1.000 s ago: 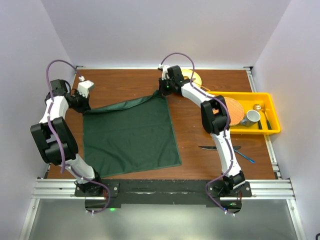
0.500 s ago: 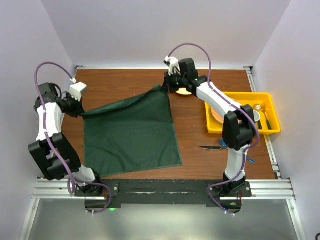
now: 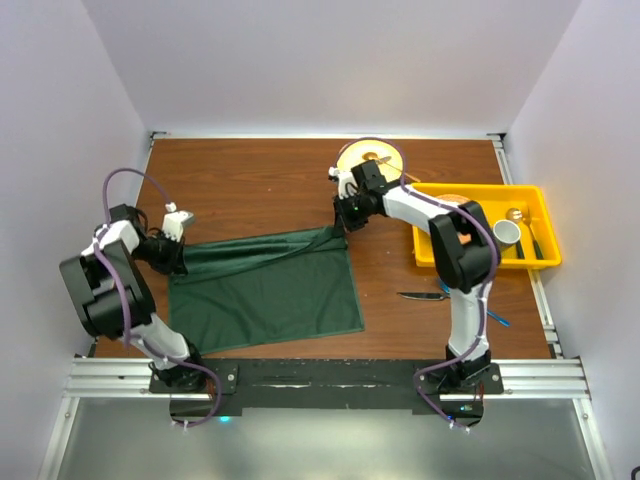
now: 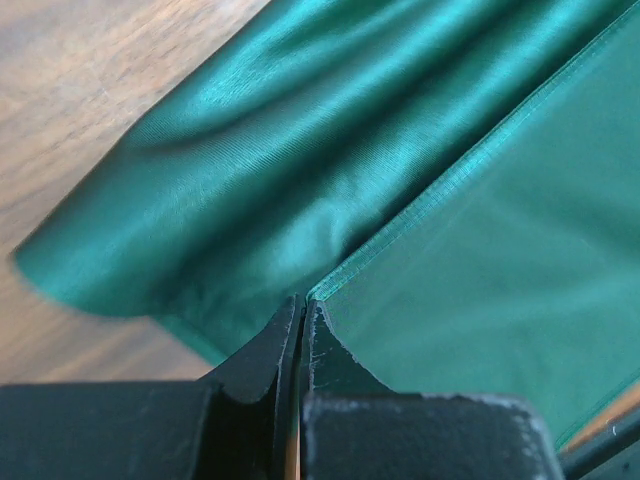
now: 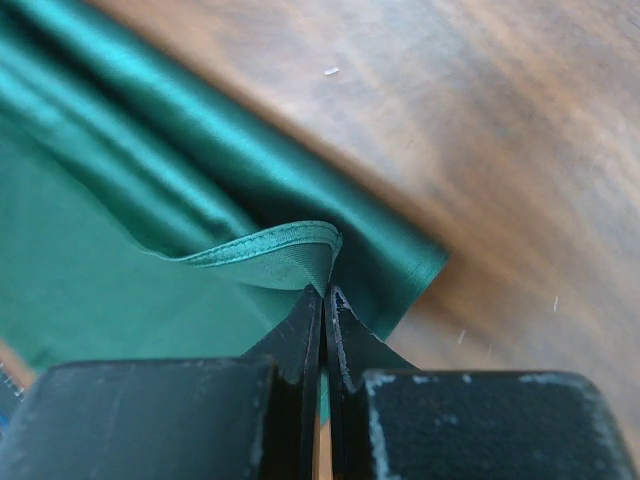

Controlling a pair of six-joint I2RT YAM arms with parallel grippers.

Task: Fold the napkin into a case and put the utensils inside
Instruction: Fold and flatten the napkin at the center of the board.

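The dark green napkin (image 3: 265, 290) lies on the wooden table with its far edge lifted and pulled toward the near side, so the far part doubles over. My left gripper (image 3: 178, 250) is shut on the napkin's far left corner (image 4: 330, 285). My right gripper (image 3: 343, 222) is shut on its far right corner (image 5: 300, 245). The knife (image 3: 435, 296) with a dark handle lies right of the napkin. The blue fork (image 3: 490, 314) lies beside the knife, partly hidden by my right arm.
A yellow tray (image 3: 530, 255) at the right holds a cup (image 3: 502, 235), metal cutlery and a round wicker piece. A yellow plate (image 3: 368, 156) sits at the far middle. White walls close in the table on three sides.
Both grippers have carried the napkin's far corners toward the near side. The far edge is now held partly over the cloth, which looks less deep.
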